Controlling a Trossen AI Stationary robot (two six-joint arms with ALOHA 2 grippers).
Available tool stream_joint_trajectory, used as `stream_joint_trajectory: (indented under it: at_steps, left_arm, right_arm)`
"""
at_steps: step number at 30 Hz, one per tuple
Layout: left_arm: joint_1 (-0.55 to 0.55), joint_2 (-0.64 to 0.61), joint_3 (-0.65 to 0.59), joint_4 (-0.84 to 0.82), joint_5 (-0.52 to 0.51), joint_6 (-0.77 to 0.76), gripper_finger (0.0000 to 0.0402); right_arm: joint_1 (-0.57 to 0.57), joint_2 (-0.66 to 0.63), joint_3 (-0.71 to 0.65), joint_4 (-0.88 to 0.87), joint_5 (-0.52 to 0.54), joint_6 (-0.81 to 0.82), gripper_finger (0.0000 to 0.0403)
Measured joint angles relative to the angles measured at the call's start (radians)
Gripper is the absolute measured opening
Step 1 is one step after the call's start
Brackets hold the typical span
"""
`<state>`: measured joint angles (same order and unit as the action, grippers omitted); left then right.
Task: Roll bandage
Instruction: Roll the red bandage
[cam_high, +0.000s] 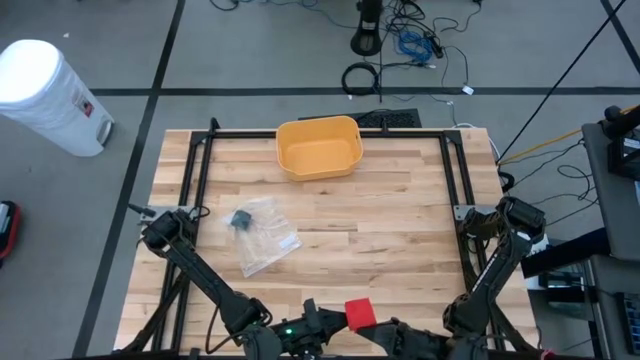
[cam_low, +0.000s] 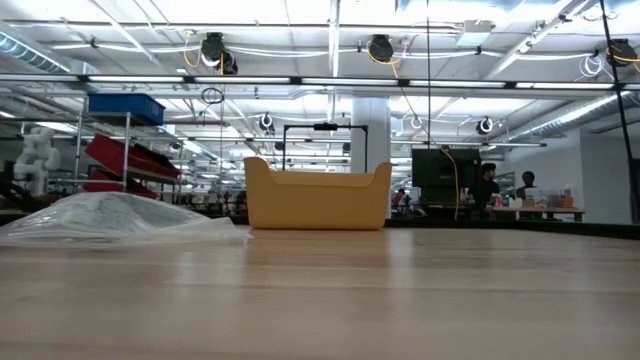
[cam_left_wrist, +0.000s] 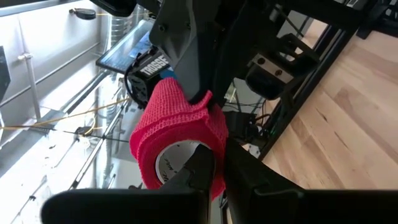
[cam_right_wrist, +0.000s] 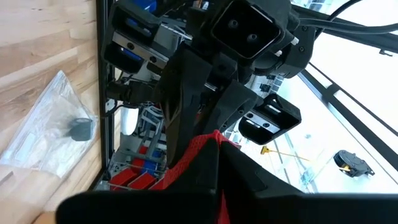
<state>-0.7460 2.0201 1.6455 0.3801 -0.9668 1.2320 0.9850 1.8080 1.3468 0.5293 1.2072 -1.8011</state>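
Trouble, if it came, was likeliest at the near edge of the counter (cam_high: 400, 240), where both arms met over open air with the red bandage roll (cam_high: 360, 313) between them. The left gripper (cam_left_wrist: 214, 168) was narrowed onto the roll, its fingers pinching the wall of the roll at the white core, and the right gripper (cam_right_wrist: 214, 149) was closed tight on the loose red tail of the bandage, seen in the right wrist view running up from between its dark fingers. My read was that the risks sat in that shared hold: too hard a pull from the right and the tail could slip out of its thin pinch or tug the roll out of the left's grip, and with the roll hanging at the counter's front edge, a drop might well have gone to the floor rather than the wood. Slack was the other worry, since a loose tail would wind unevenly and bunch. How firm either hold was could not be judged. Now the count: one red bandage roll, two grippers, both engaged. Back on the counter, one yellow bin (cam_high: 318, 146) stood near the far edge, and one clear plastic bag (cam_high: 262, 235) lay left of centre with one small dark object (cam_high: 240, 219) inside it, both well apart from the action.
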Motion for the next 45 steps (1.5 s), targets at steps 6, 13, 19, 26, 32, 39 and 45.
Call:
stream_joint_trajectory:
  at_steps: [6, 13, 19, 26, 32, 39, 45]
  left_arm:
    - [0.0, 0.0, 0.0, -0.001, -0.009, 0.001, 0.0027]
    - [0.0, 0.001, -0.001, -0.001, -0.013, 0.003, 0.0027]
    - [0.013, 0.001, -0.001, 0.0, -0.018, 0.003, 0.0027]
    - [0.041, 0.001, -0.001, 0.0, -0.084, 0.003, 0.0027]
    - [0.048, 0.001, -0.001, 0.008, -0.126, 0.0, 0.0027]
    - [0.044, 0.001, 0.0, 0.002, -0.126, 0.004, 0.0027]
    - [0.029, 0.001, -0.001, -0.02, -0.125, 0.073, 0.0027]
  right_arm:
    - [0.021, 0.0, 0.028, 0.022, 0.005, 0.006, 0.0001]
    - [0.04, 0.0, 0.066, 0.023, 0.003, 0.078, 0.0]
    - [0.04, 0.0, 0.066, 0.021, -0.001, 0.114, 0.0]
    - [0.039, 0.0, 0.066, 0.02, -0.001, 0.146, 0.0]
    - [0.039, 0.0, 0.066, 0.001, -0.005, 0.195, 0.0]
    - [0.029, 0.0, 0.066, -0.028, 0.024, 0.234, 0.0]
    - [0.034, -0.074, 0.066, 0.072, 0.063, 0.472, 0.0023]
